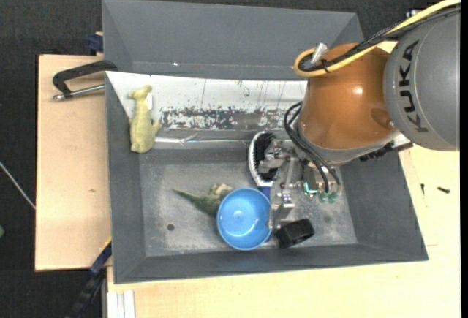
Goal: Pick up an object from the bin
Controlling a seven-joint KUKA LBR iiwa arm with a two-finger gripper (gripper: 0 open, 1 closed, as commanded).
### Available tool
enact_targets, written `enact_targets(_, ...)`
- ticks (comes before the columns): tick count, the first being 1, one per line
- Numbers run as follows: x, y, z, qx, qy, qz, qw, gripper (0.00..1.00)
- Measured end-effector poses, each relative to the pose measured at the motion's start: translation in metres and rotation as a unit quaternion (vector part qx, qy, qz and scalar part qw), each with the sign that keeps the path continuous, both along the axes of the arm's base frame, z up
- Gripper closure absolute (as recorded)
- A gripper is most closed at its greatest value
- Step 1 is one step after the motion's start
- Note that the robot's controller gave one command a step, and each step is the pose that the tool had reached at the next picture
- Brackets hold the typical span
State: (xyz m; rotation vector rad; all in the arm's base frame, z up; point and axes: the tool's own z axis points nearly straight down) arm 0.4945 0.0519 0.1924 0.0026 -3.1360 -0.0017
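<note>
My gripper (287, 191) hangs low over the bin's floor, right of the middle, under the orange cover. Its metal lower end comes down right beside the right rim of a blue round bowl (243, 218), which lies open side up near the front wall. A small black block (295, 232) lies just below the gripper, right of the bowl. A green toy dinosaur (204, 197) lies to the bowl's upper left. A black thing with a white rim (258, 156) sits just left of the gripper, partly hidden by it.
A pale yellow toy animal (142, 123) leans on the left wall, far from the gripper. The arm and its orange cover hide the bin's right rear corner. Bare floor lies at the front left.
</note>
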Motion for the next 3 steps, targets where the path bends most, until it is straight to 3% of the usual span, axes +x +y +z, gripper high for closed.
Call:
enact_targets(1, 0.020, 0.017, -0.109, 0.001, -0.0058, 0.267, 0.9637, 0.00)
enact_targets(2, 0.023, 0.019, -0.104, 0.002, -0.0113, 0.266, 0.9639, 1.00)
enact_targets(3, 0.054, -0.012, 0.012, -0.001, -0.0105, 0.282, 0.9592, 1.00)
